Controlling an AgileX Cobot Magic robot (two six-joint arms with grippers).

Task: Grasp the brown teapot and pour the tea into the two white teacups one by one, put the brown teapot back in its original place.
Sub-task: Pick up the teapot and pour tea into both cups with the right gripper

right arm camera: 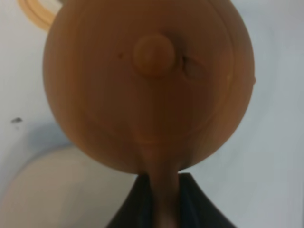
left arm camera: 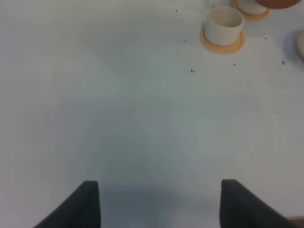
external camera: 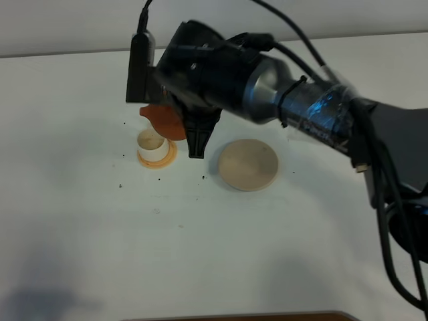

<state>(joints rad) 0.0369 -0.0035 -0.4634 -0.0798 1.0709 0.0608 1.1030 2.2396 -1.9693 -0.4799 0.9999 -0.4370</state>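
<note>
My right gripper [external camera: 186,130] reaches across to the left and is shut on the straight handle of the brown teapot [external camera: 164,120], held in the air. In the right wrist view the teapot [right arm camera: 147,80] fills the frame, its lid knob facing the camera and its handle pinched between the dark fingers [right arm camera: 133,209]. One white teacup [external camera: 152,143] stands on an orange coaster just in front of the teapot. The other teacup [left arm camera: 249,4] sits directly under the teapot [left arm camera: 281,3]. The nearer teacup [left arm camera: 225,23] looks empty. The beige saucer [external camera: 248,164] lies bare to the right. My left gripper [left arm camera: 159,204] is open over bare table.
The white table [external camera: 200,254] carries a few dark specks around the cups. The right arm [external camera: 314,110] and its cables span the upper right of the exterior view. An orange coaster edge [right arm camera: 35,14] and the pale saucer [right arm camera: 42,190] show beside the teapot.
</note>
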